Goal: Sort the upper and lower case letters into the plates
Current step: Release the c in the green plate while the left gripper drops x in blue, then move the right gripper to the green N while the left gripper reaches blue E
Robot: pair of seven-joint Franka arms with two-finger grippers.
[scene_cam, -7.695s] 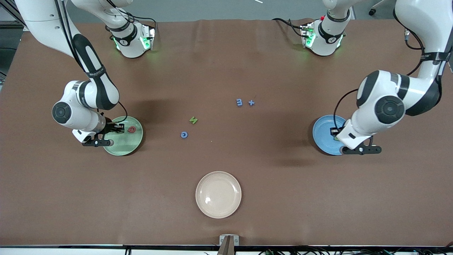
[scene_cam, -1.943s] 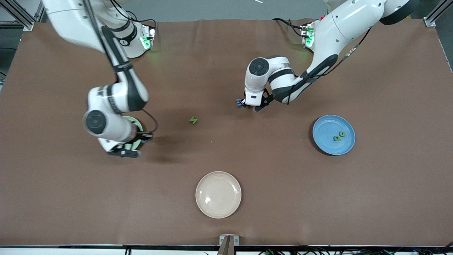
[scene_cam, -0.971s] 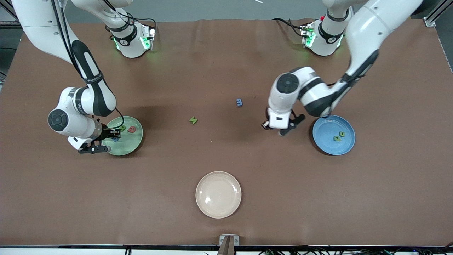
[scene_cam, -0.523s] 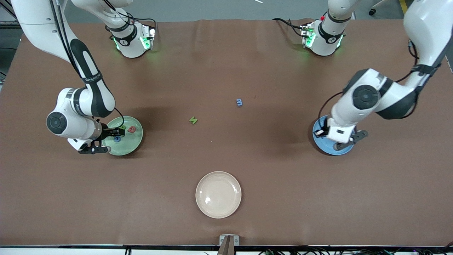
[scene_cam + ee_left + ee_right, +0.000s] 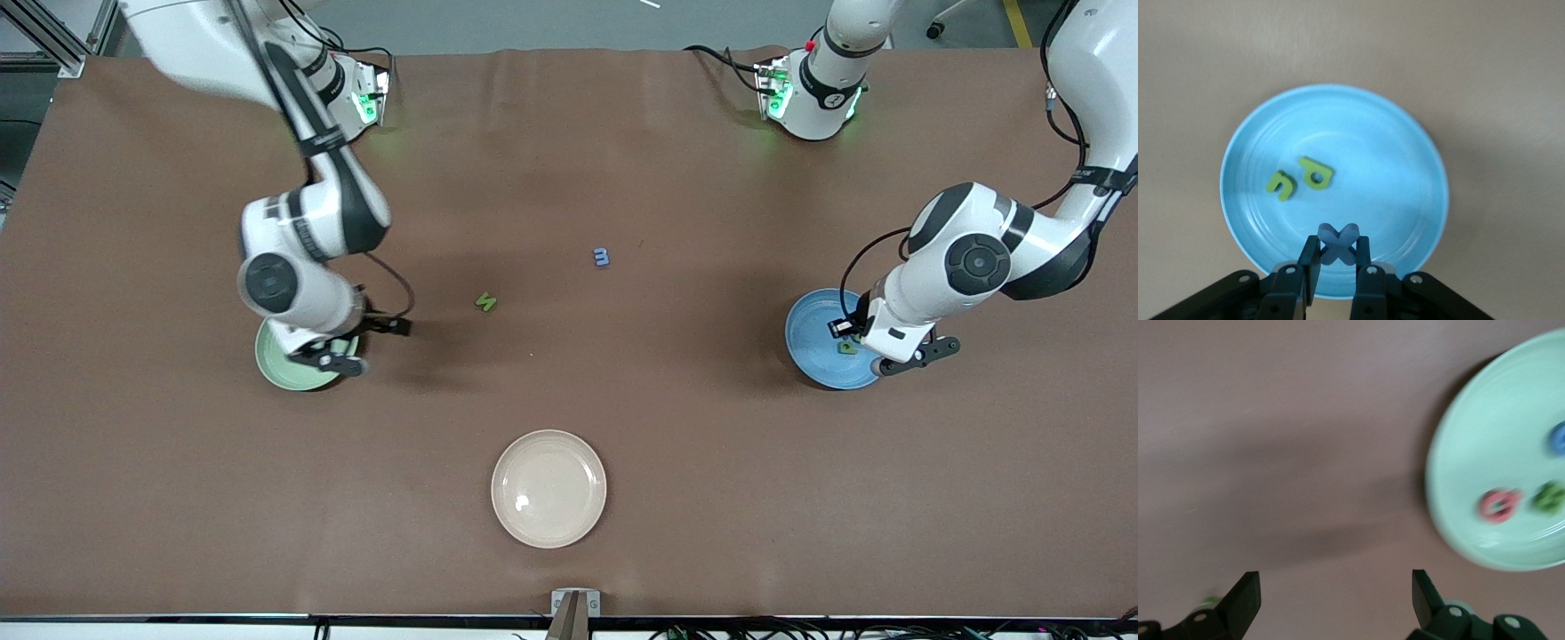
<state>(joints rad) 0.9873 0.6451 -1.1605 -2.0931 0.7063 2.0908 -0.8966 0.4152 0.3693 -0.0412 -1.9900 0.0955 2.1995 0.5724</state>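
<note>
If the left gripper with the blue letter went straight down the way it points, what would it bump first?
Probably the blue plate. The left gripper, shut on the blue letter, points down over the plate's rim area, beside two green letters. Exact height is unclear.

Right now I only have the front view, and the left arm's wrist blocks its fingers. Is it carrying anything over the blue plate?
Observer: Yes. The left gripper is shut on a small blue letter, above the blue plate.
Operator: What's already in that plate?
Observer: Two green letters, lying side by side, clear of the rim.
Operator: And the right gripper?
Observer: The right gripper is open and holds nothing. In its wrist view the pale green plate holds a pink-red letter, a green one and a blue one.
</note>
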